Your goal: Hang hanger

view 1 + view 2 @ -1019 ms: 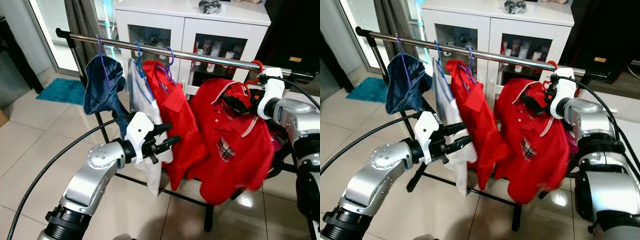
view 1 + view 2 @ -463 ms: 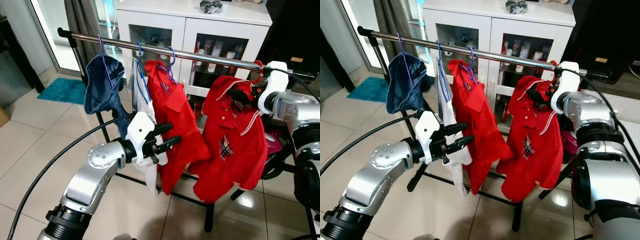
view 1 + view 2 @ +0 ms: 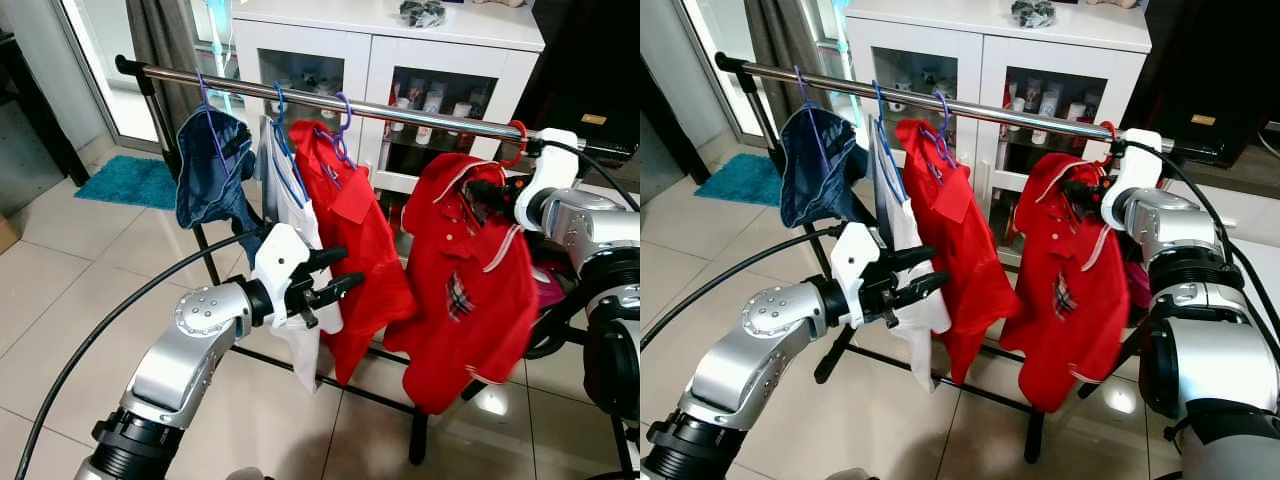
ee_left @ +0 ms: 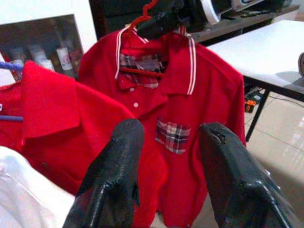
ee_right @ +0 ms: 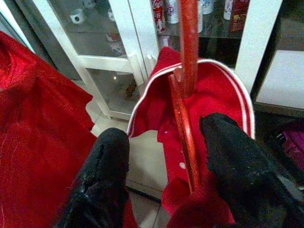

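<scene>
rail [image 3: 420, 112]: 4 hangers | red hanger [image 5: 187, 71]: right jaws apart | left jaws empty, apart

Red polo shirt [image 3: 470, 300], white-striped collar, plaid pocket [image 4: 172, 136].

Right gripper [image 5: 161, 175] raised, fingers parted; left gripper [image 3: 340, 272] extended forward, fingers spread.
</scene>
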`<state>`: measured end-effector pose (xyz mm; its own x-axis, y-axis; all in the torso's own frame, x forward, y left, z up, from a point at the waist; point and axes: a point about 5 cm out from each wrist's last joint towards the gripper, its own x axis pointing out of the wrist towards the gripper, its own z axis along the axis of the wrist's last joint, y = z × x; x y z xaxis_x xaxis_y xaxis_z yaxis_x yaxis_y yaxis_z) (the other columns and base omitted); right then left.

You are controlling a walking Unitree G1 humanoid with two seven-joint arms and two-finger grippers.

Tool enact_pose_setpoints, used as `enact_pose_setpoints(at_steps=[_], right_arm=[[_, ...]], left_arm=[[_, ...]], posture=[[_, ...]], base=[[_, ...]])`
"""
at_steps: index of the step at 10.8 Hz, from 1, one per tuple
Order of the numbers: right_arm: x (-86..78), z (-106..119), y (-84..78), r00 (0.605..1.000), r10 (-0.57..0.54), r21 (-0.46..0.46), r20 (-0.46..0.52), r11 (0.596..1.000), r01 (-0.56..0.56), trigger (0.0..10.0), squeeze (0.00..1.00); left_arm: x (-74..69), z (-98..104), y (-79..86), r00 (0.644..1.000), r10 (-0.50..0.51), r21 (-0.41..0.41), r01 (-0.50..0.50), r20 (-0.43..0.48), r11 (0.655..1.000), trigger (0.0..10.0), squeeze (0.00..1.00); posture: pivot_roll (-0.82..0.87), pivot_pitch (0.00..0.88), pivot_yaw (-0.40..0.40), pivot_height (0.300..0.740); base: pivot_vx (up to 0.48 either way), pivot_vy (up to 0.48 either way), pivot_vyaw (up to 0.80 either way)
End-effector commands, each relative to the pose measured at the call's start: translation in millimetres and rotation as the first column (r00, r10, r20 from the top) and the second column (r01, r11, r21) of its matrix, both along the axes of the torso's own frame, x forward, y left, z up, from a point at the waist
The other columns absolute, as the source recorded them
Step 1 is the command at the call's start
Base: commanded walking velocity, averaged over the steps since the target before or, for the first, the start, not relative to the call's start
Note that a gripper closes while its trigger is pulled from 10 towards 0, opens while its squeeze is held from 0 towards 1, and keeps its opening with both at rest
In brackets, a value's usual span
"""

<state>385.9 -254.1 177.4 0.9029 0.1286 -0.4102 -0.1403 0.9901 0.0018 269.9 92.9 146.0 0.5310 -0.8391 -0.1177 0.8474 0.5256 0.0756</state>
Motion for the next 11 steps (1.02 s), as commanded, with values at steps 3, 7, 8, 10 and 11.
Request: enact_pose_setpoints(at_steps=[3,7,8,10,11], right_arm=[[4.5,10.1,3.0,0.999,-0.001,0.005,0.035,1.0,0.001,0.0,0.0],[5.4,10.1,8.7,0.997,0.052,-0.027,0.049,0.998,-0.051,0.0,0.0],[5.3,9.8,9.1,0.997,0.058,-0.032,0.047,0.998,-0.057,0.0,0.0],[4.9,7.5,11.6,0.995,0.091,-0.047,0.034,0.995,-0.09,0.0,0.0],[5.1,6.9,12.7,0.995,0.096,-0.046,0.033,0.994,-0.095,0.0,0.0]], left_arm=[[2.4,2.1,-2.1,1.0,-0.016,0.017,0.015,0.014,1.0,10.0,0.0],[2.1,1.4,-3.5,1.0,-0.025,0.019,0.025,0.014,1.0,10.0,0.0],[1.9,0.9,-3.9,1.0,-0.027,0.021,0.026,0.014,0.999,10.0,0.0],[1.1,-0.6,-3.7,0.999,-0.03,0.027,0.03,0.013,0.999,10.0,0.0],[1.0,-0.3,-3.8,0.999,-0.031,0.026,0.03,0.014,0.999,10.0,0.0]], posture=[[-0.01,0.0,0.023,0.74],[-0.02,0.0,0.023,0.74],[-0.02,0.0,0.021,0.74],[-0.02,0.0,0.018,0.74],[-0.02,0.0,0.018,0.74]], base=[[0.0,0.0,0.0],[0.0,0.0,0.0],[0.0,0.0,0.0],[0.0,0.0,0.0],[0.0,0.0,0.0]])
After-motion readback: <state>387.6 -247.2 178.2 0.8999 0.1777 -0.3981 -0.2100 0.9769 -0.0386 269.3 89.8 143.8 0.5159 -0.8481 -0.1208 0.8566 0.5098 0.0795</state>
